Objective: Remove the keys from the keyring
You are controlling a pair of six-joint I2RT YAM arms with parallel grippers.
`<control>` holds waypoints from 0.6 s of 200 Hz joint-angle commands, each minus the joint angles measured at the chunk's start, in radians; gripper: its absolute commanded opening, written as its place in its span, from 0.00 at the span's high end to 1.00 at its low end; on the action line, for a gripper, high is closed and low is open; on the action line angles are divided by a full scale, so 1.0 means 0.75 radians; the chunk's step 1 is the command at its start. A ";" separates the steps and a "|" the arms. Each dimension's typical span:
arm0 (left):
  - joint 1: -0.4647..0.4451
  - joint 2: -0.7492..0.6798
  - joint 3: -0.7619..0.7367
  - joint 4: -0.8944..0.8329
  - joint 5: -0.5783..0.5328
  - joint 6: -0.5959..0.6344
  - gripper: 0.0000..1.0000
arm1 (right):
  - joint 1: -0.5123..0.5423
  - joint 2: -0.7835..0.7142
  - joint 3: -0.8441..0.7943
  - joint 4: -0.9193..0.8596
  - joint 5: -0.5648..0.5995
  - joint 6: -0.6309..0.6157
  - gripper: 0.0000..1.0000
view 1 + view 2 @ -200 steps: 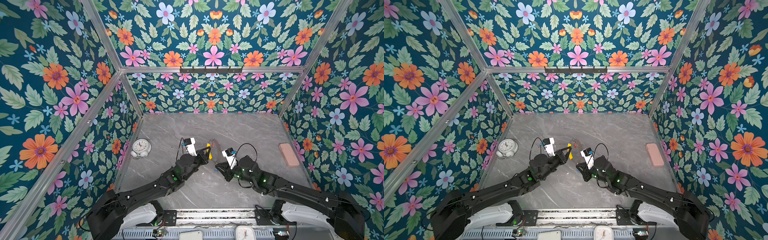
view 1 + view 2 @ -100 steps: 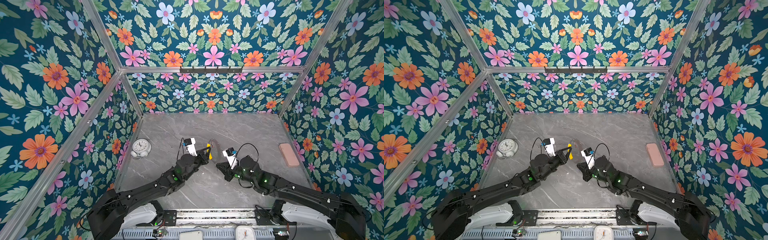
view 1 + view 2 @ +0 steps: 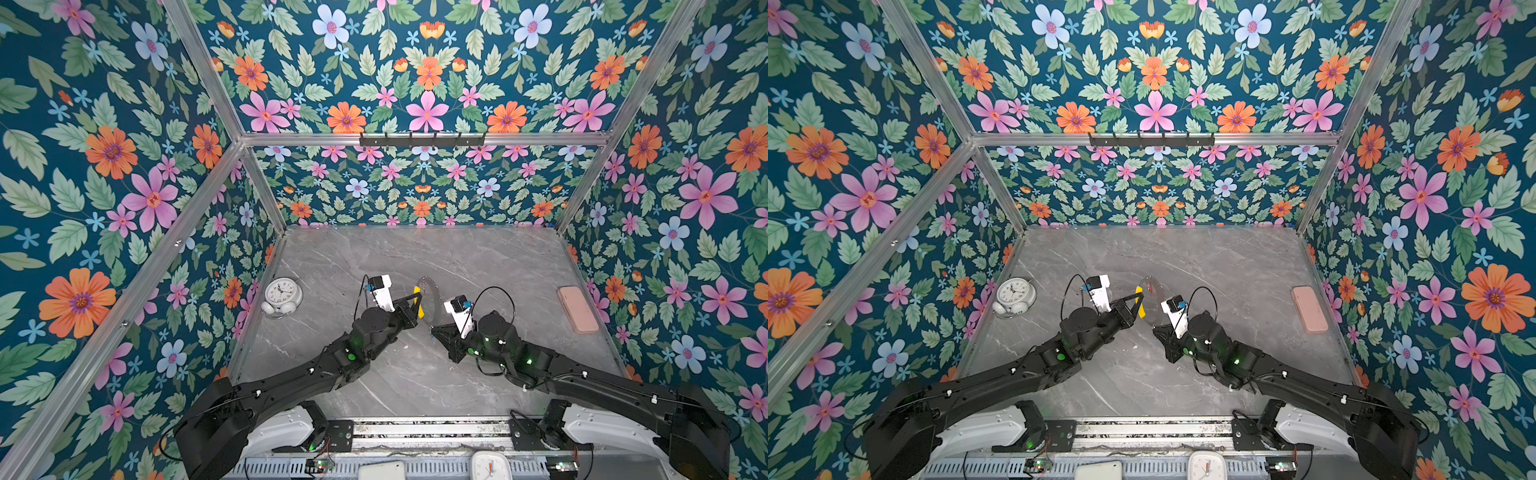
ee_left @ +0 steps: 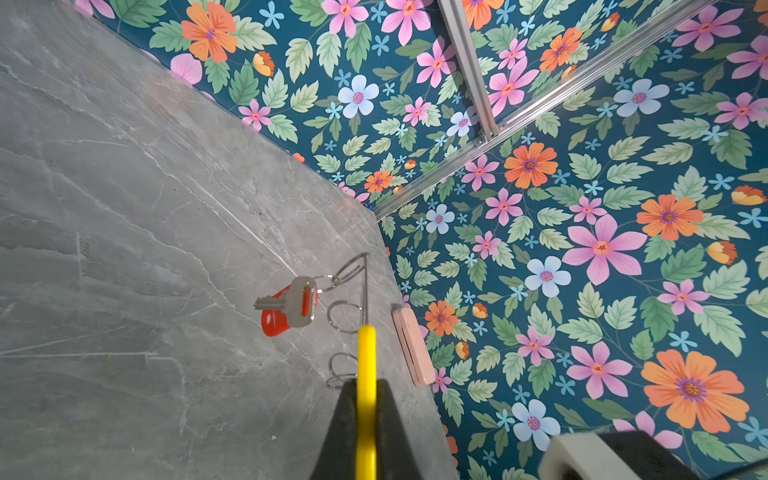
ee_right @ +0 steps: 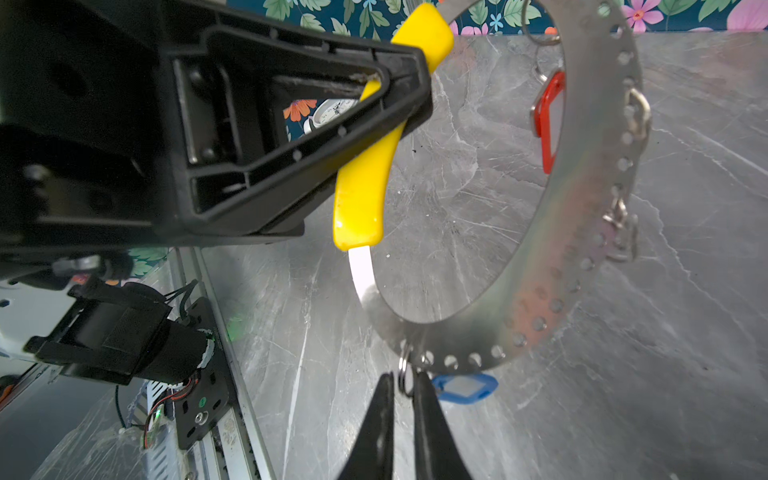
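- My left pincer (image 4: 366,384) is closed tight on the yellow sleeve (image 4: 366,353) of the keyring (image 5: 569,249). It holds the hoop upright above the desk (image 5: 685,353).
- My right pincer (image 5: 402,380) is almost closed, and the split ring (image 5: 405,372) of the blue-tag key (image 5: 463,386) looks pinched between its tips.
- The red-tag key (image 4: 291,305) hangs on the hoop, not yet removed.
- I judge the step in hand is freeing the blue-tag key. The next move needs a firm grip and a slow twist to work the thin ring out of its hole.
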State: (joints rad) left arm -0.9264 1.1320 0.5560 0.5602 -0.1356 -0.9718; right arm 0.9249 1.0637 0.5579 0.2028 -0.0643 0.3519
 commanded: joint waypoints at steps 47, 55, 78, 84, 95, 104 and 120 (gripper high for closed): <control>-0.008 -0.002 0.011 0.021 0.004 0.002 1.00 | -0.001 0.004 0.017 0.026 0.027 -0.009 0.85; -0.007 -0.004 0.011 0.022 0.003 0.003 1.00 | 0.000 0.001 0.015 0.030 0.026 -0.008 0.84; -0.008 -0.002 0.011 0.022 0.004 0.005 1.00 | 0.000 0.001 0.021 0.035 0.024 -0.008 0.83; -0.008 -0.002 0.011 0.022 0.003 0.002 1.00 | -0.001 0.001 0.021 0.038 0.024 -0.007 0.84; -0.008 0.000 0.010 0.022 0.004 0.003 1.00 | 0.000 0.001 0.021 0.040 0.025 -0.005 0.85; -0.010 0.002 0.009 0.024 0.003 0.001 1.00 | 0.000 0.003 0.023 0.044 0.028 -0.003 0.86; -0.010 0.002 0.005 0.025 0.003 -0.002 1.00 | 0.000 0.010 0.027 0.046 0.030 -0.001 0.89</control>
State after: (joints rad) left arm -0.9333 1.1324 0.5579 0.5606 -0.1394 -0.9726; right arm 0.9249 1.0668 0.5621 0.1974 -0.0597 0.3531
